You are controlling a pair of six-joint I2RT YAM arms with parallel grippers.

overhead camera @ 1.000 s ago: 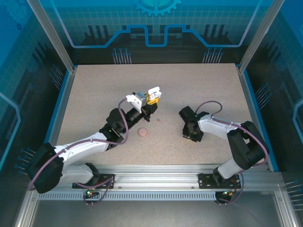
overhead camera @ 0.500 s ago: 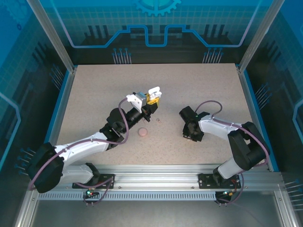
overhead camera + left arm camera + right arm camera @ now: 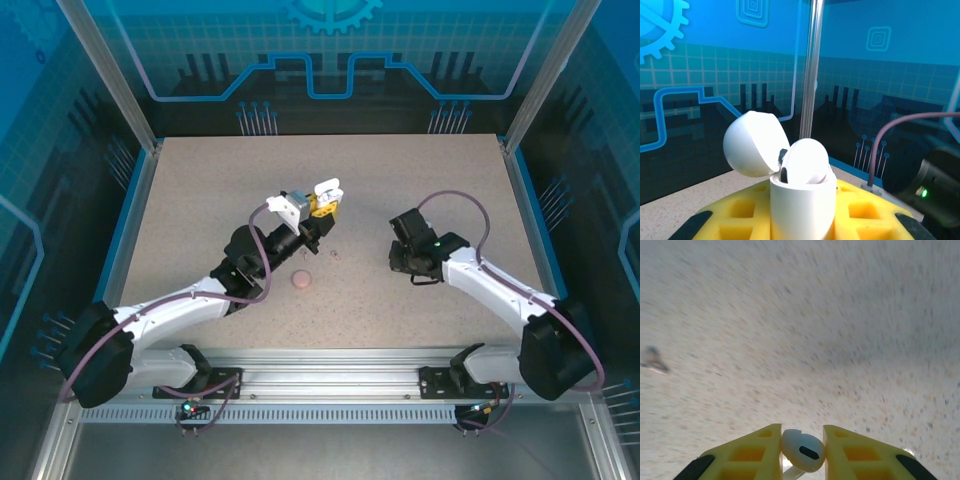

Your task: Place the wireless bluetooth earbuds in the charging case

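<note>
— Right arm [image 3: 492, 290] has lifted off the table [image 3: 200, 200] and moved nearer the centre.
— And the grippers?
— The left gripper [image 3: 318, 210] clamps the open case [image 3: 802, 200], held raised. The right gripper [image 3: 802, 434] pinches a bud [image 3: 802, 450].
— So carrying it to the case looks next.

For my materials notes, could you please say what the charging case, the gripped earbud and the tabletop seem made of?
The charging case: smooth white plastic, probably, soft sheen. The earbud: glossy white plastic, dark slot. The tabletop: matte speckled beige, maybe laminate or stone composite.
</note>
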